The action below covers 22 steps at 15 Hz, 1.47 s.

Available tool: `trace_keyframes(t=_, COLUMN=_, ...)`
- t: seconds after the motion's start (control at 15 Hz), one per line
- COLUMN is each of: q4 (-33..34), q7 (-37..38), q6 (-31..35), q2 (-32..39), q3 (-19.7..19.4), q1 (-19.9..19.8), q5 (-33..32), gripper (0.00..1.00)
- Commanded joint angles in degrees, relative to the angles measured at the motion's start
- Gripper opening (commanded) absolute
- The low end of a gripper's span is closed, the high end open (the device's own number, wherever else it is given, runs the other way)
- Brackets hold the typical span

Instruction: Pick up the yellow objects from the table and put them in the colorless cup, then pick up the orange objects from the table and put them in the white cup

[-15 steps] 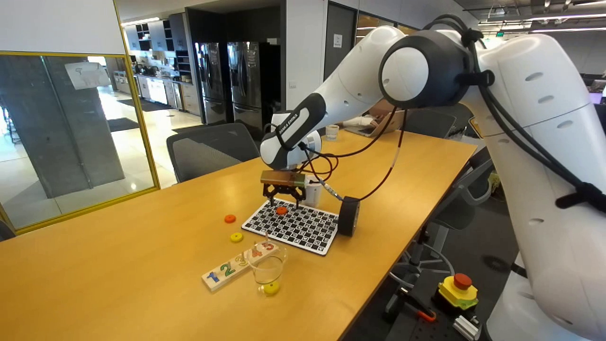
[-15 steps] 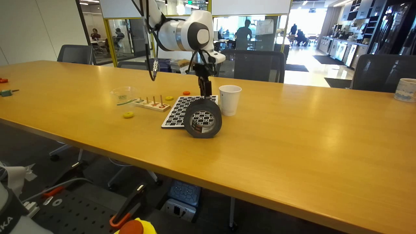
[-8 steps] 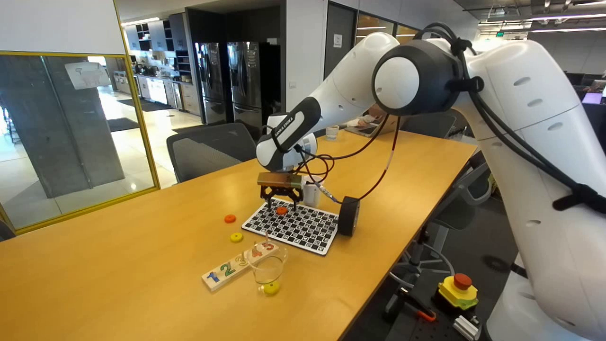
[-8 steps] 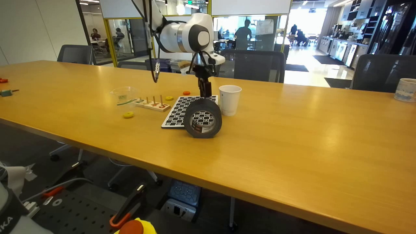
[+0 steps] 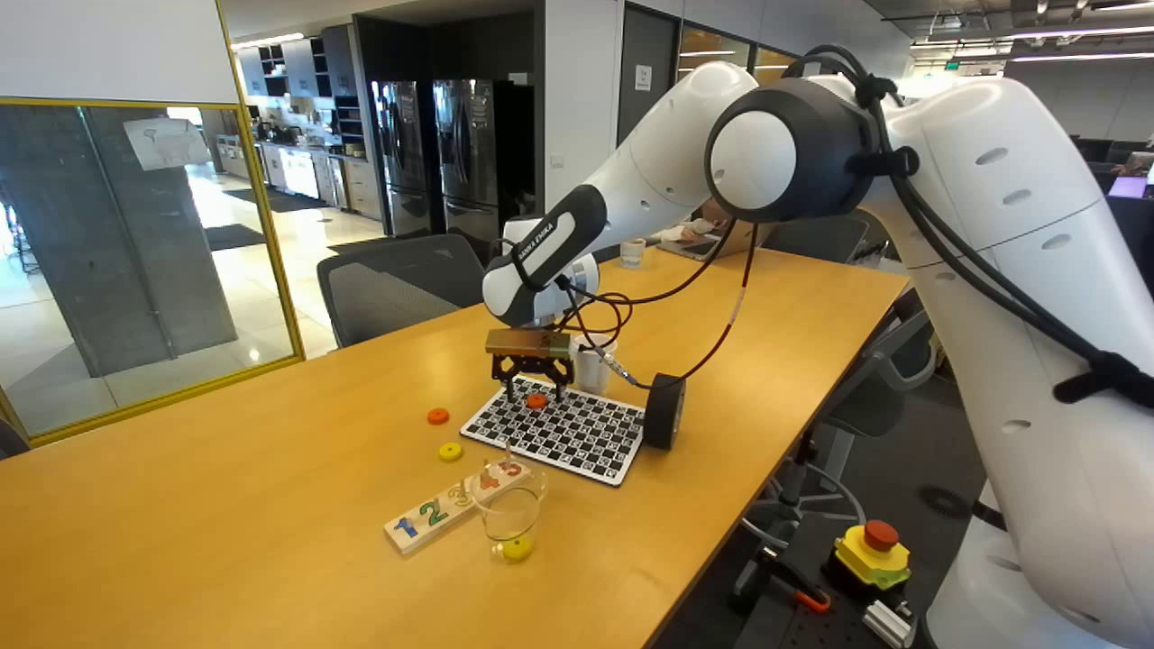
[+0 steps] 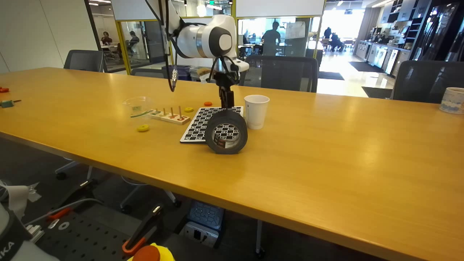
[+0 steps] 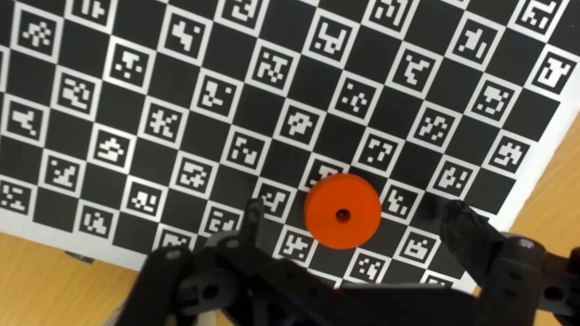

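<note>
My gripper (image 7: 353, 206) stands open over the checkered board, its fingers on either side of an orange disc (image 7: 342, 235) without touching it. A second orange disc (image 5: 438, 416) lies on the table (image 5: 297, 487) left of the board. One yellow disc (image 5: 450, 452) rests between board and number block. Another yellow disc (image 6: 143, 127) sits on the table outside the colorless cup (image 6: 137, 103), which is see-through with a green streak in it. Upright beside the board is the white cup (image 6: 256, 111); the arm and cable partly cover it in an exterior view (image 5: 592, 368).
The checkered board (image 5: 577, 442) lies flat beneath the gripper. A black tape roll (image 6: 226, 132) stands on edge at its corner. Beside the colorless cup is a wooden number block (image 5: 451, 505) with pegs. Red pieces (image 6: 3, 89) and a green piece (image 6: 7, 104) lie far off.
The gripper has shifted slightly left and a little lower over the board, so the orange disc now sits more between its fingers. The discs and cups have stayed put.
</note>
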Motion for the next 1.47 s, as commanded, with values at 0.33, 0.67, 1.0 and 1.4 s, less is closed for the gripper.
trace_keyframes(t=0.33, q4=1.21, q7=0.94, q6=-1.11, q2=0.03, q3=-1.64, q1=1.56, q5=-0.77, gripper=0.58)
trace_keyframes(t=0.67, q4=0.00, q7=1.56, q6=-1.00, q2=-1.39, q3=-2.09, q1=2.23, q5=-1.17, gripper=0.21)
trace_keyframes(t=1.0, q4=-2.17, q7=3.09, q6=-0.05, q2=-4.51, q3=-3.52, q1=3.15, q5=-2.41, gripper=0.25)
trace_keyframes(t=1.4, q4=-8.16, q7=4.48, q6=3.53, q2=-13.55, q3=-5.27, q1=2.27, q5=-3.06, gripper=0.25)
